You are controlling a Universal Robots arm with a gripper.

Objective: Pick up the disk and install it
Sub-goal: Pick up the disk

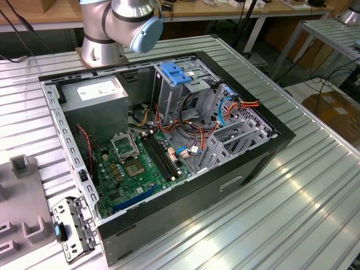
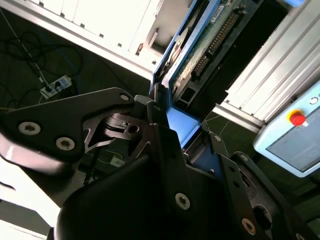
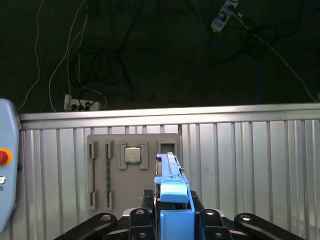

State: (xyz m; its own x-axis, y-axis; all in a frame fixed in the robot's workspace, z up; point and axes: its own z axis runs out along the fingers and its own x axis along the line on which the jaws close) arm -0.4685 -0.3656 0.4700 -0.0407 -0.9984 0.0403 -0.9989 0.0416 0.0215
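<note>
My gripper [image 3: 172, 216] is shut on the disk [image 3: 171, 186], held on edge between the black fingers [image 3: 142, 216]. In the first wrist view the disk's bright blue carrier stands up from the jaws, high above a ribbed metal table. In the second wrist view the disk [image 2: 212, 37] shows its green circuit board and connector inside the blue frame, with the gripper [image 2: 180, 131] clamped on its blue end. The open computer case [image 1: 236, 180] lies on its side in the exterior view, with the arm's base and joint [image 1: 126, 22] behind it.
Inside the case are a motherboard [image 1: 135, 166], a power supply [image 1: 95, 93], loose cables and a drive cage topped by a pale-blue plate [image 1: 177, 73]. A perforated bracket with a blue tab [image 1: 70, 228] and a grey fixture [image 1: 22, 197] lie at the exterior view's left. Below the gripper a grey tray [image 3: 131, 167] holds a chip.
</note>
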